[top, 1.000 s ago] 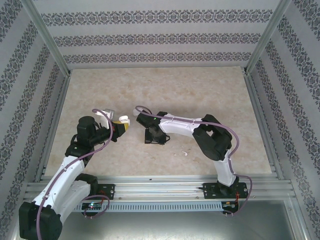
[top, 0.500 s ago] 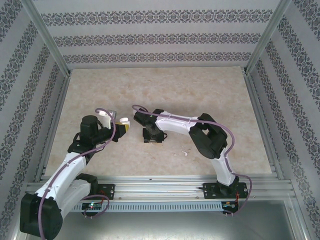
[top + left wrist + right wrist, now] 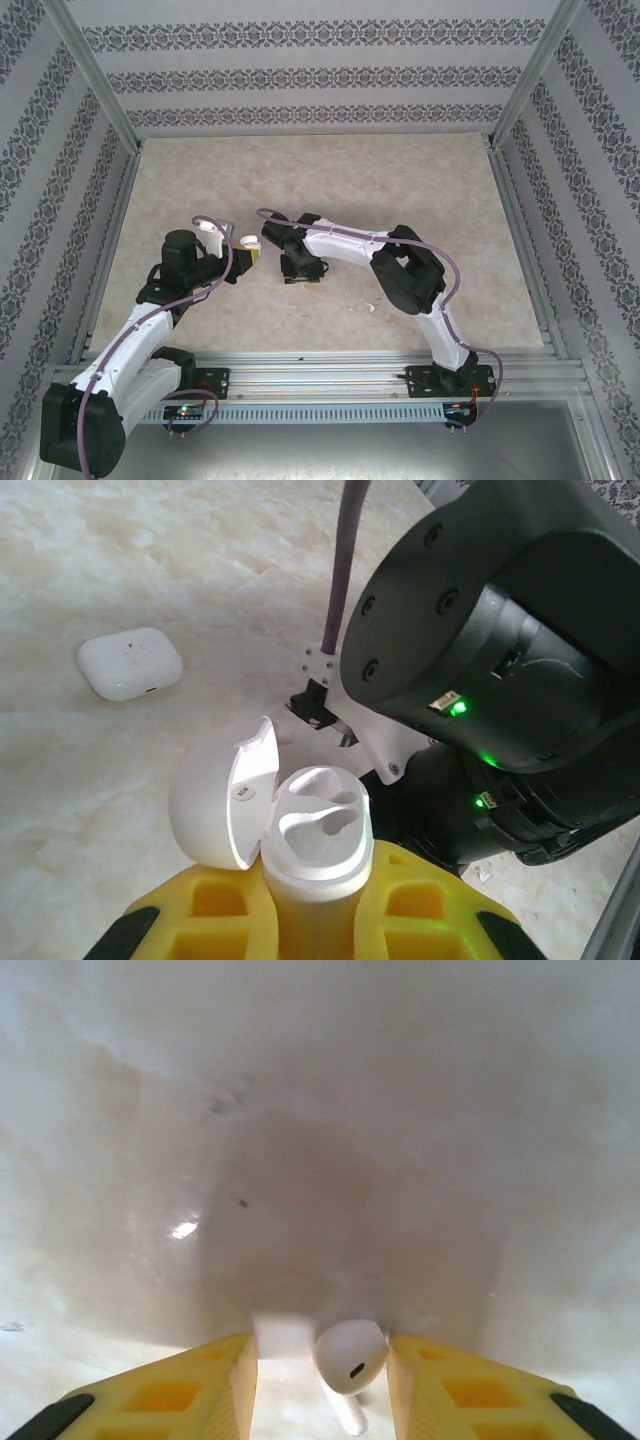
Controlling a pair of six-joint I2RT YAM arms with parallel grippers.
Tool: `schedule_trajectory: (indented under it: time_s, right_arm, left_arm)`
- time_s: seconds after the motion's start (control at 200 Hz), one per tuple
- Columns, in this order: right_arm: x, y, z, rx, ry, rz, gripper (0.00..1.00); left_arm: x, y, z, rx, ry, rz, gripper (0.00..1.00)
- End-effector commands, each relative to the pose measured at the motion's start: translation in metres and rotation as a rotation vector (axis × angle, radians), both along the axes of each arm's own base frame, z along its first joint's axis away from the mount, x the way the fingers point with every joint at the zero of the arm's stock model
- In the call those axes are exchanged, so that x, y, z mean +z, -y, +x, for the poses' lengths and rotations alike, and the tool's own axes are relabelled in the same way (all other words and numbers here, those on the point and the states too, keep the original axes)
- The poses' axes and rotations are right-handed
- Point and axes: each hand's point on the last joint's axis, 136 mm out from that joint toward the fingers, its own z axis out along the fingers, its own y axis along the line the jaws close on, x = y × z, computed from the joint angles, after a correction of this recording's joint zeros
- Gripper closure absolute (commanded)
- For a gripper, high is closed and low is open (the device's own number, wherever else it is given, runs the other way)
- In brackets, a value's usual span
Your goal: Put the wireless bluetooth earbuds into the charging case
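i'm holding the open charging case (image 3: 315,825) clenched in the left hand (image 3: 312,890), lid flipped back, both sockets showing empty. the right hand (image 3: 320,1370) is hanging low over the counter (image 3: 320,1110) with one earbud (image 3: 350,1358) lying between its fingers, nearer the right one. i can't tell whether it's gripping. i'm judging the earbud light, hard and slick, likely to squirt from a pinch, so i'm aiming across its rounded head, leaving the stem free.

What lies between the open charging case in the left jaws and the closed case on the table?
Only bare tabletop, as the left wrist view shows: the open charging case and the closed case sit apart.
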Motion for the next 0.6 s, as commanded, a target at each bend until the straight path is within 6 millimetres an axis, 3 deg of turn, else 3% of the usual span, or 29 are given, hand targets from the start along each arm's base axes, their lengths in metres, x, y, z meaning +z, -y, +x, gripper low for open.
schedule_trajectory:
  time_s: [0.0, 0.595]
  right_arm:
    - [0.004, -0.008, 0.010, 0.025, 0.024, 0.021, 0.61]
    - [-0.016, 0.018, -0.010, 0.078, -0.040, -0.071, 0.69]
  left_arm:
    - [0.007, 0.006, -0.004, -0.044, 0.026, -0.009, 1.00]
    - [0.005, 0.008, -0.008, -0.041, -0.010, -0.040, 1.00]
